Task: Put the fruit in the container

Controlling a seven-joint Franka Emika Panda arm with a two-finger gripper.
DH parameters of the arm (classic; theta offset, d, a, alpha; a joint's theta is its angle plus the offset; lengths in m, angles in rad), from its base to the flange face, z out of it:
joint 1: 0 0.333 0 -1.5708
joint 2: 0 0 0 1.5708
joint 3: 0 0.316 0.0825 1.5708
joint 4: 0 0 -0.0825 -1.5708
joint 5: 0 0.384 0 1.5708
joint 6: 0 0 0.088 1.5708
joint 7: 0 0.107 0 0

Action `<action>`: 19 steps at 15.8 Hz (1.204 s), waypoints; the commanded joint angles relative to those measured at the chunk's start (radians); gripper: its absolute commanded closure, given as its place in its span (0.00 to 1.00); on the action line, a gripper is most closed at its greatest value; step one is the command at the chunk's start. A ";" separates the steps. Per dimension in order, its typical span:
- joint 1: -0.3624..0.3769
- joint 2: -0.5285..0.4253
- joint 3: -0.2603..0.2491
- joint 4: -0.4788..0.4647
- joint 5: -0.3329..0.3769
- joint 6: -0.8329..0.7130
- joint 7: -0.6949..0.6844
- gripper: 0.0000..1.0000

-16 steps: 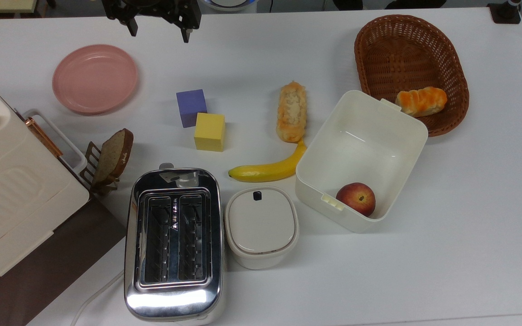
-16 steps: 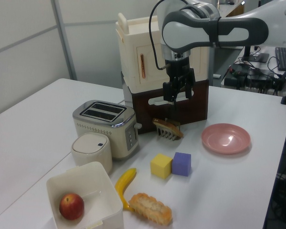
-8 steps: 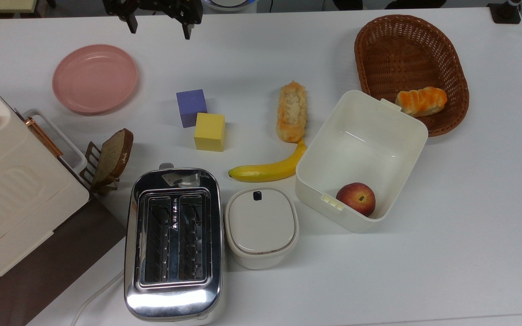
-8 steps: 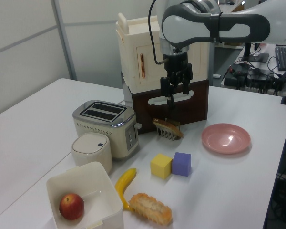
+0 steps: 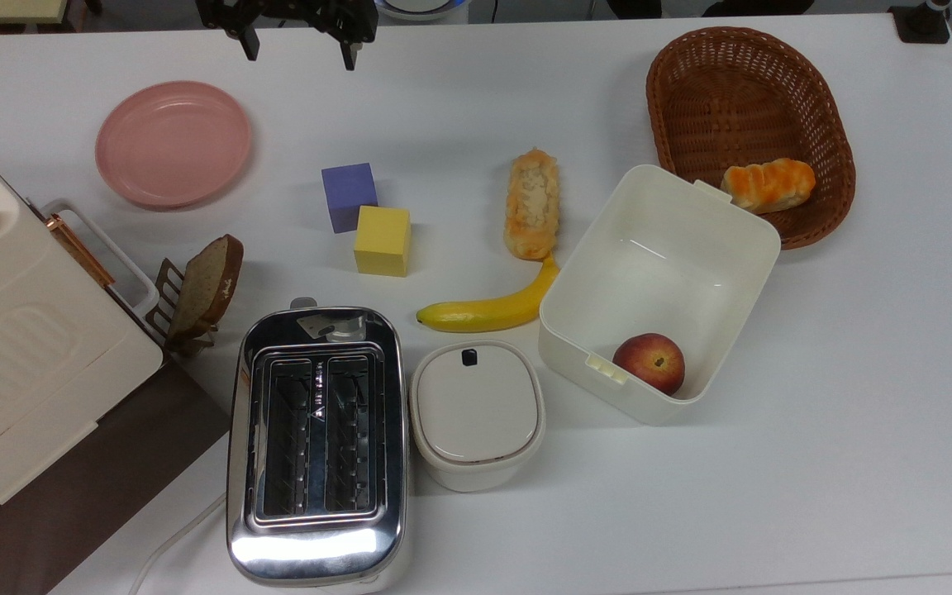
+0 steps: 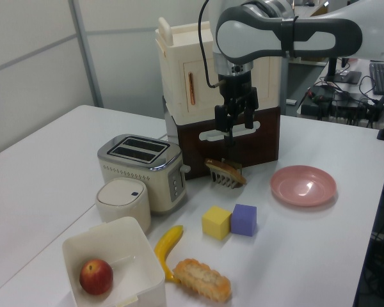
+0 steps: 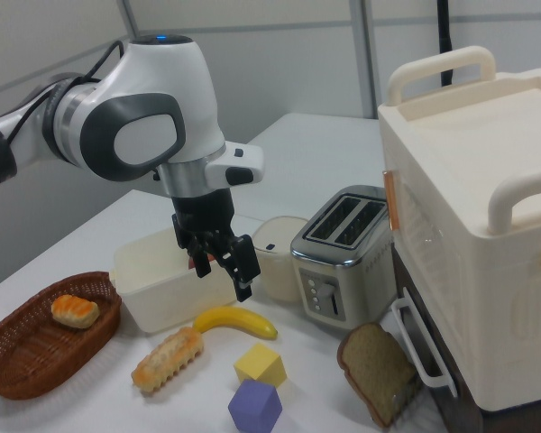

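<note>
Claw [image 5: 300, 48] empty, jaws spread wide, hanging high over the surface [image 5: 459, 107] | two cubes [image 5: 368, 216] nearest it | one banana [image 5: 492, 307] farther, flat, touching the tub [image 5: 753, 227], free to grasp | tub open, one peach [image 5: 649, 362] inside.

- long curved glossy yellow banana [image 5: 493, 308] [image 6: 168, 246] [image 7: 235, 320]: lies flat on the white table, mid-table, clear of all edges; one tip touches the tub's outer wall
- large cream-white rectangular plastic tub [image 5: 740, 215] [image 6: 118, 242] [image 7: 144, 307]: upright, open, rounded corners, deep walls, latch tabs on rim; sits skewed to the table edges, just beside the banana
</note>
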 commanded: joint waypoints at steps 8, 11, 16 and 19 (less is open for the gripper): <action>0.006 0.002 0.002 0.005 0.016 -0.021 0.007 0.00; 0.006 0.002 0.002 0.003 0.016 -0.022 0.007 0.00; 0.010 0.004 0.002 0.000 0.018 -0.019 0.013 0.00; 0.018 0.007 0.002 -0.003 0.016 -0.016 0.015 0.00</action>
